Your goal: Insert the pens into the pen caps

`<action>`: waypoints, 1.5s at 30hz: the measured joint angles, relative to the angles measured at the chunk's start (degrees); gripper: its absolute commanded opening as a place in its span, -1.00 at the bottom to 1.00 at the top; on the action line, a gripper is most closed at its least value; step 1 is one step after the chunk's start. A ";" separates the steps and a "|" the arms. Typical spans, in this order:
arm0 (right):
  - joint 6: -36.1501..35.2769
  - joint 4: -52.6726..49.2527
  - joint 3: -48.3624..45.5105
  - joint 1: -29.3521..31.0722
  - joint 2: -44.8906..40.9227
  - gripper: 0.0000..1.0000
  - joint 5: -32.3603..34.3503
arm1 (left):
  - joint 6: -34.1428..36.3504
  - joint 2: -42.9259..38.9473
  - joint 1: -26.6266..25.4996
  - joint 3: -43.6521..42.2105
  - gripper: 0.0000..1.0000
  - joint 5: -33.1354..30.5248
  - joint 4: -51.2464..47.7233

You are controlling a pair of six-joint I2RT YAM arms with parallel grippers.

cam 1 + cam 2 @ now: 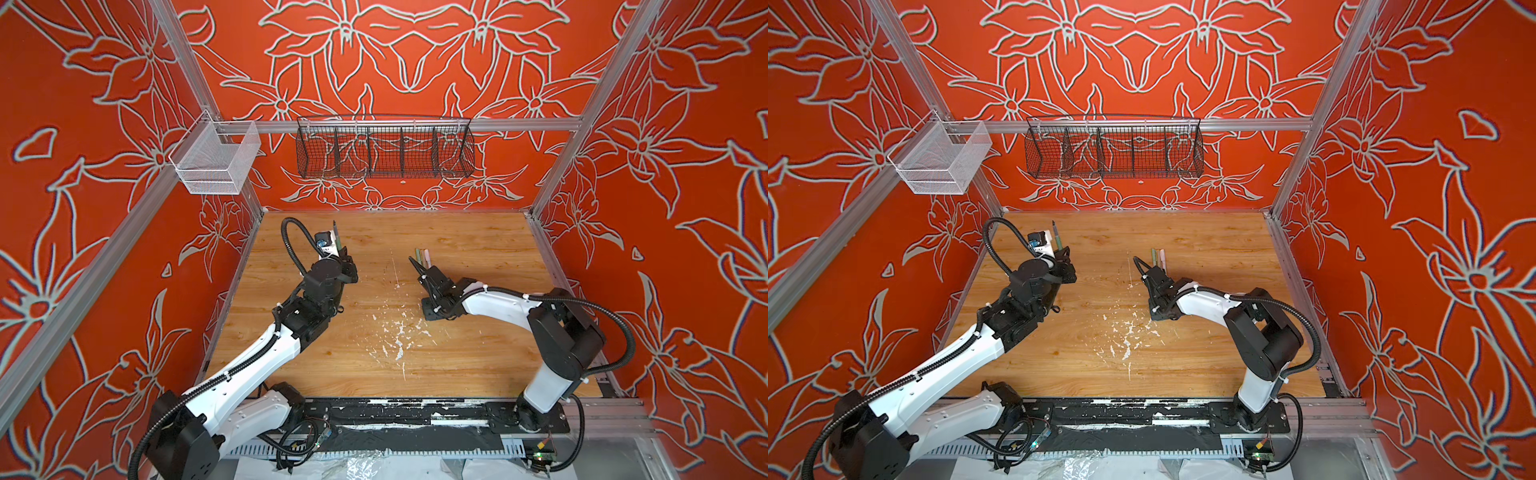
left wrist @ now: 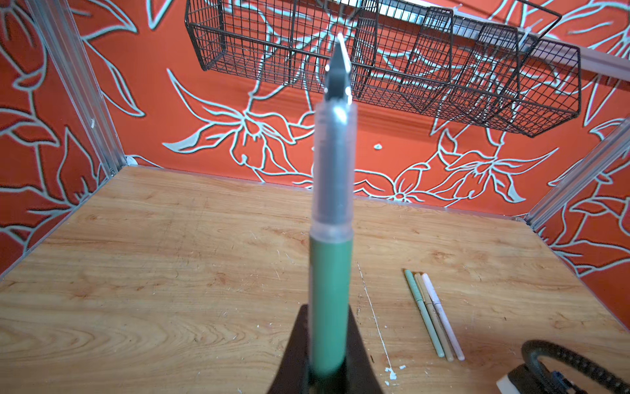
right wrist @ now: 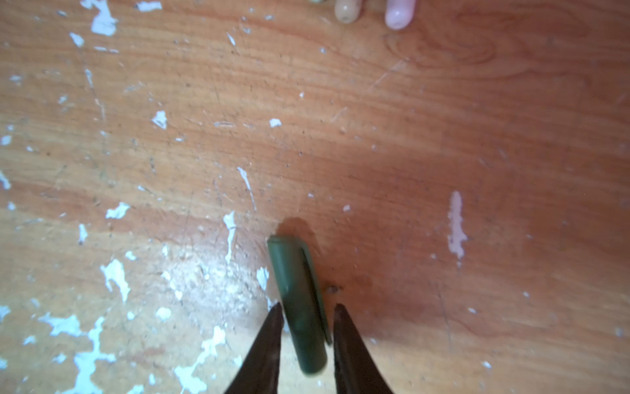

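Observation:
My left gripper (image 1: 343, 254) (image 2: 326, 308) is shut on the dark green pen (image 1: 336, 236) (image 1: 1056, 237) (image 2: 329, 273), which stands upright at the back left with its dark tip up. Three more pens (image 1: 424, 255) (image 1: 1158, 255) (image 2: 433, 314), light green, tan and pale pink, lie side by side mid-table. My right gripper (image 1: 424, 272) (image 1: 1156, 272) (image 3: 308, 307) points down just before their near ends. Its fingers (image 3: 272, 337) stand slightly apart, with a thin gap on each side of the dark green pen cap (image 3: 296, 279) lying between them on the wood. Both top views hide that cap.
White paint flecks (image 1: 399, 332) scatter over the wooden table (image 1: 478, 353). A black wire basket (image 1: 384, 151) hangs on the back wall and a white mesh basket (image 1: 216, 160) on the left rail. Aluminium posts stand at the table's corners.

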 measured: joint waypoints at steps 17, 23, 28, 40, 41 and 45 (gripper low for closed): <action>-8.15 -1.62 1.73 -3.15 -1.79 -0.51 -6.23 | -0.39 2.10 0.00 0.00 -1.00 1.33 -0.04; -9.97 -2.12 3.23 -3.15 2.91 -0.60 -7.72 | -0.39 2.54 0.00 0.00 -1.00 1.51 -0.02; -10.56 -2.16 3.61 -3.15 4.09 -0.63 -7.63 | -0.37 2.86 0.00 0.00 -1.00 1.62 -0.04; -10.56 -1.44 5.18 -3.13 6.29 -0.51 -5.73 | -0.35 2.91 0.00 0.00 -1.00 1.66 -0.02; -10.54 -1.42 5.22 -3.10 6.32 -0.54 -5.49 | -0.35 2.93 0.00 0.00 -1.00 1.66 -0.02; -10.49 -1.60 5.55 -3.13 6.54 -0.59 -4.59 | -0.35 2.93 0.00 0.00 -1.00 1.66 -0.02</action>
